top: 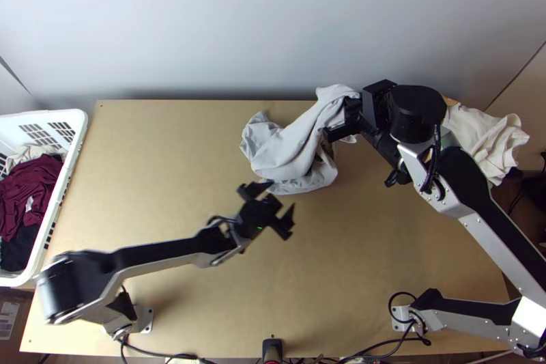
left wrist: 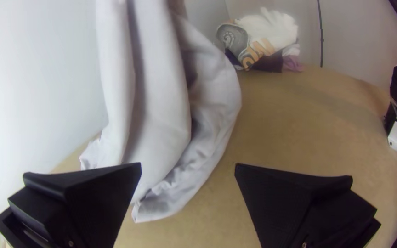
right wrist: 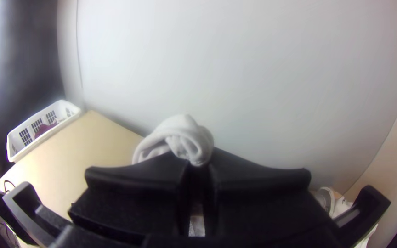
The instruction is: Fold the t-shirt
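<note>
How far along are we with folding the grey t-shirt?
Only a first grasp looks done: the right gripper holds a raised part of the bunched grey t-shirt, the rest sagging onto the table. The left gripper is open, empty. No neat fold shows; spreading and folding look left.

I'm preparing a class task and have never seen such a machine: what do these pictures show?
Two robot arms, the left arm and right arm, at a wooden table. One picture looks down from high up; the others come from a camera on each wrist. The right arm's fingers are closed on a pale grey t-shirt, which hangs down, bunched. The left arm's fingers are open and empty. A basket of clothes stands at the left; pale cloth lies at the far right.
</note>
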